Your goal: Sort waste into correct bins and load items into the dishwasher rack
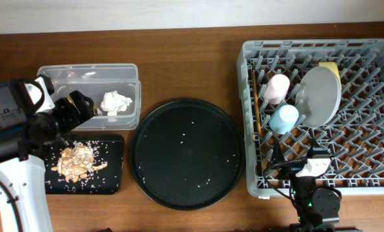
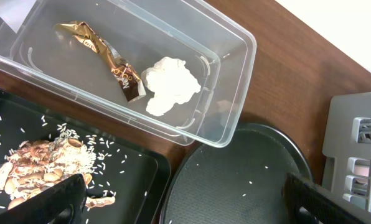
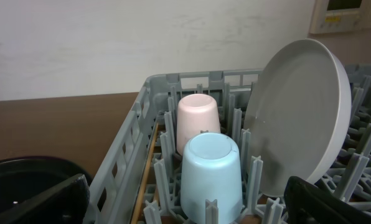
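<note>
Waste, we judge, is sorted: wrapper (image 2: 101,55) and tissue (image 2: 171,84) in the clear tub (image 1: 89,69) upper left, scraps (image 1: 78,161) on the black tray (image 1: 113,182) below. Pink cup (image 1: 276,88), blue cup (image 1: 284,118), plate (image 1: 319,95), bowl (image 1: 332,66) and chopsticks (image 1: 256,96) sit in the rack (image 1: 249,116), right. Left gripper (image 2: 184,186) and right gripper (image 3: 185,196): spread, empty.

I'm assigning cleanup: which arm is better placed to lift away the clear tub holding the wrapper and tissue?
Left, probably. The left gripper, open and empty, hovers by the clear tub, while the right gripper sits over the dishwasher rack, beyond the round tray.
</note>
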Robot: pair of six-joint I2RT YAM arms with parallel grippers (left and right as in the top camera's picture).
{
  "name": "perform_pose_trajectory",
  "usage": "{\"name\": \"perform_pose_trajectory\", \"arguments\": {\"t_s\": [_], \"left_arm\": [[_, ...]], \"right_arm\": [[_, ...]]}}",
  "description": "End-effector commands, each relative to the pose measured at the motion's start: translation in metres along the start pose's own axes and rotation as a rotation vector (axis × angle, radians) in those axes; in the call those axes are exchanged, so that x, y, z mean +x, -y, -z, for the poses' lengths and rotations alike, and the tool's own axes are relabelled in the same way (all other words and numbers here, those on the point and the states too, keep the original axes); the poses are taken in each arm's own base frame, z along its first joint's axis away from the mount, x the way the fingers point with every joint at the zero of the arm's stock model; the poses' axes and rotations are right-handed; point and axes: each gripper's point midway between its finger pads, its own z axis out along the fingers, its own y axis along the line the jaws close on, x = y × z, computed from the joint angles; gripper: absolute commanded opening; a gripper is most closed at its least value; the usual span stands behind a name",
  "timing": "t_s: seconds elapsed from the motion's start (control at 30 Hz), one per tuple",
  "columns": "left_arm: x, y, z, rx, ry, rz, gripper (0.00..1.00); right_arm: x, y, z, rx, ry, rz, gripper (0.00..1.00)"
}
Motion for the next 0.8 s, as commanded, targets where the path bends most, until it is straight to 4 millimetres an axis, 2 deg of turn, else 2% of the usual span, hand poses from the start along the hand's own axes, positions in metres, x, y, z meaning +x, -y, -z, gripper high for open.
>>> {"name": "perform_pose_trajectory", "arguments": {"t_s": [0.0, 0.4, 0.47, 0.57, 0.63, 0.7, 0.77], "left_arm": [[-0.002, 0.001, 0.003, 0.001, 0.012, -0.01, 0.99], [-0.001, 0.002, 0.007, 0.005, 0.022, -0.016, 0.99], [0.003, 0.019, 0.02, 0.037, 0.054, -0.062, 0.99], [0.017, 0.058, 0.052, 0.127, 0.122, -0.173, 0.99], [0.031, 0.084, 0.083, 0.205, 0.183, -0.254, 0.99], [0.049, 0.093, 0.11, 0.251, 0.223, -0.299, 0.99], [0.069, 0.09, 0.123, 0.265, 0.217, -0.312, 0.99]], "right_arm": [[0.001, 0.003, 0.0, 0.02, 0.002, -0.012, 0.98], [0.001, 0.003, 0.0, 0.02, 0.002, -0.012, 0.98], [0.001, 0.003, 0.0, 0.02, 0.002, -0.012, 0.98], [0.001, 0.003, 0.0, 0.02, 0.002, -0.012, 0.98], [0.001, 0.003, 0.0, 0.02, 0.002, -0.012, 0.99], [0.001, 0.003, 0.0, 0.02, 0.002, -0.012, 0.98], [0.001, 0.003, 0.0, 0.02, 0.002, -0.012, 0.98]]}}
